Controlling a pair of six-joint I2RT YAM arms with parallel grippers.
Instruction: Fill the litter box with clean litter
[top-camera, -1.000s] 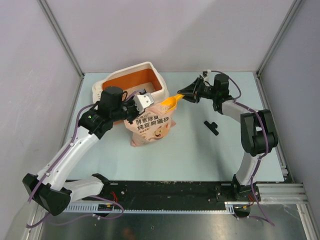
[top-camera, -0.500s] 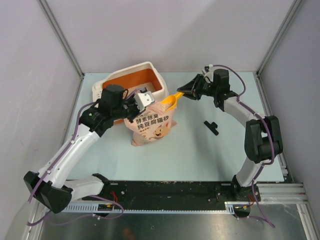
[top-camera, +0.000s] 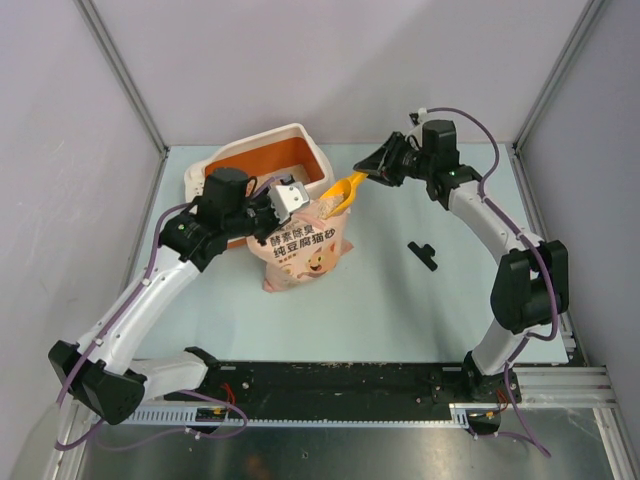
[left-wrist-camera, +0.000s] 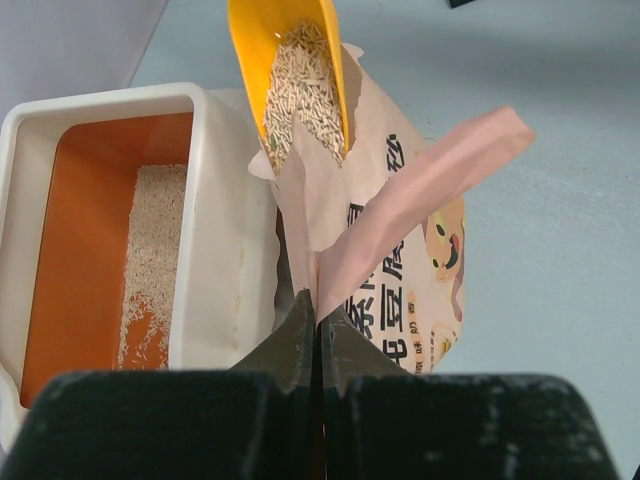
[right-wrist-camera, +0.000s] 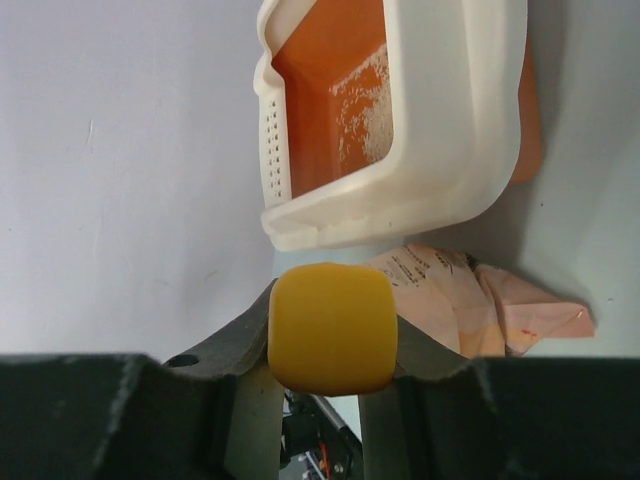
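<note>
The step in hand is carrying a loaded scoop from the bag to the litter box (top-camera: 292, 130). The right gripper (top-camera: 373, 171) is clamped on the handle of the yellow scoop (left-wrist-camera: 250, 40), whose bowl holds a heap of clean litter (left-wrist-camera: 300, 95) and hangs over the mouth of the bag (top-camera: 300, 250), just beside the box's right end wall. The left gripper (left-wrist-camera: 315, 312) has its jaws pressed together on the bag's top flap, holding it up.

The box sits at the far left of the table, its long axis running left to right, the right end a little farther back. A thin strip of litter already lies on its orange floor.

The scoop's long axis runs from the handle at far right to the bowl at near left, mouth pointing toward the left gripper. Next, I judge, the bowl must travel level over the rim, then tip
</note>
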